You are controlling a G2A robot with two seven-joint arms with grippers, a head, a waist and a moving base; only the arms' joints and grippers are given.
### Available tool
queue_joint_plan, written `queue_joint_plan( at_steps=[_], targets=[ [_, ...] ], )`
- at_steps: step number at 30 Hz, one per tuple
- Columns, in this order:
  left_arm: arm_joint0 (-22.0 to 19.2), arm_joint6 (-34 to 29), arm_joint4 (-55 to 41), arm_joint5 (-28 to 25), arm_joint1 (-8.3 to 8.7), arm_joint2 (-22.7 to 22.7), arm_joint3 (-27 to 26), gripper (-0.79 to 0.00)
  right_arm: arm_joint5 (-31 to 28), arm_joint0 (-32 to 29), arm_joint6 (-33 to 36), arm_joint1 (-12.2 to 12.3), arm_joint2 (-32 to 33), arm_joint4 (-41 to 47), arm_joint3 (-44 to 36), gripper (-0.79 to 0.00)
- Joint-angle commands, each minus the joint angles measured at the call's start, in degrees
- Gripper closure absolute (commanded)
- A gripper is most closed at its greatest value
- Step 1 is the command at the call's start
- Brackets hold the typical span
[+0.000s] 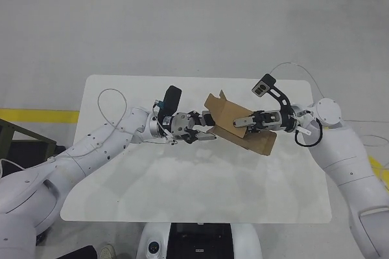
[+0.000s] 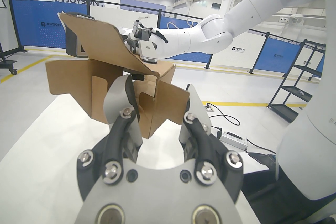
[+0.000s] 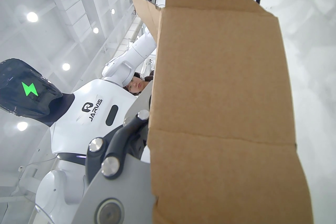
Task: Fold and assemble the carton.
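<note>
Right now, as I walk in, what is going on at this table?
The two-armed robot is assembling a brown cardboard carton over the white table. The right pincer grips one wall of it, and the flaps are not yet closed. The left pincer is open at the opposite end, with loose flaps between its jaws.

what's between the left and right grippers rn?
Only the carton. It spans the gap from the left gripper to the right gripper, clearest in the top view.

White table (image 1: 181, 194) with rounded corners, on grey floor (image 1: 39, 52) with yellow line (image 1: 32, 116)
</note>
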Motion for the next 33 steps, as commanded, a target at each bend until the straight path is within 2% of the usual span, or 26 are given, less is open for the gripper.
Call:
queue_joint_plan(
  at_steps=[1,7,15,27,33],
  targets=[
    [-0.05,0.00,-0.54,0.00,-0.08,0.30,-0.02,-0.314,0.00,-0.09,0.00,0.01,0.06,0.13,-0.20,0.000],
    [-0.42,0.00,-3.16,0.00,-0.26,1.51,0.46,-0.246,0.00,-0.55,0.00,0.24,0.21,0.30,-0.94,0.000],
    [-1.09,0.00,-3.53,0.00,0.12,2.46,-0.06,-0.296,0.00,-0.73,0.00,0.64,0.13,0.71,-1.00,0.000],
    [-0.67,0.00,-4.66,0.00,1.19,1.10,0.52,-0.283,0.00,-0.62,0.00,0.83,-0.47,1.11,-1.17,0.000],
    [-0.73,0.00,-5.63,0.00,1.14,1.31,-0.09,-0.259,0.00,-0.29,0.00,0.96,-1.43,1.10,-2.05,0.000]
  ],
)
